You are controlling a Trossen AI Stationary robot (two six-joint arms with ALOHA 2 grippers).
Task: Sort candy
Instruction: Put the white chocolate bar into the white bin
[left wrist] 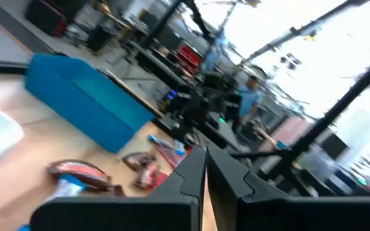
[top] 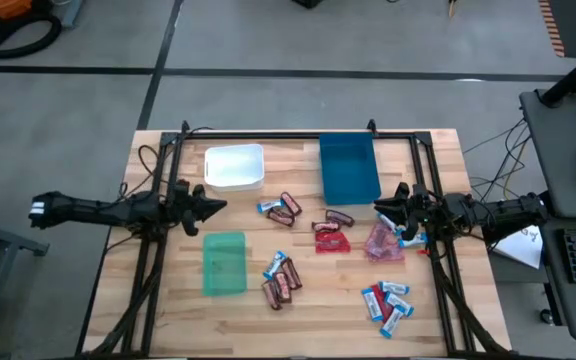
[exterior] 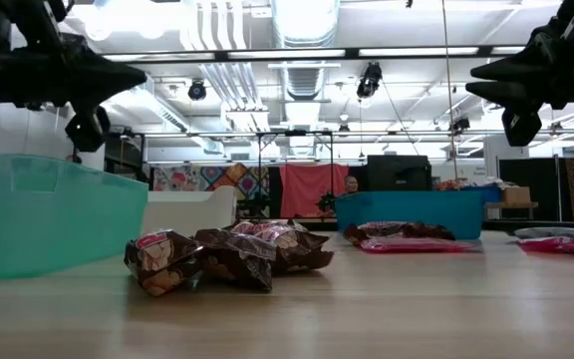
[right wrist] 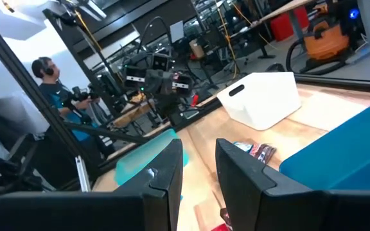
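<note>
From above, the sort looks barely begun. The white bin (top: 234, 166), the blue bin (top: 348, 168) and the green bin (top: 224, 263) all appear empty, and the candy (top: 333, 229) still lies loose on the wooden table (top: 168, 320) in mixed clusters: a few brown and blue-and-white bars between the white and blue bins, red packets and brown bars at the centre, a pink crinkly packet (top: 384, 243) near the right side, a mixed clump beside the green bin, and a group of blue-and-white bars (top: 388, 303) toward the front right. The left end effector (top: 211, 207) hovers between the white and green bins, fingers pressed together and holding nothing. The right end effector (top: 382, 209) sits just beside the pink packet, fingers a narrow gap apart; nothing can be seen between them.

At table height, brown wrapped bars (exterior: 229, 254) rest on the table in front of the bins, and both arms hang clear above the surface.

The left wrist view shows its fingers (left wrist: 191, 176) closed on each other, with loose sweets and the blue bin beyond.

The right wrist view shows its fingers (right wrist: 169, 170) slightly apart and empty, the white bin ahead. Practically every piece is judged still to be sorted.
</note>
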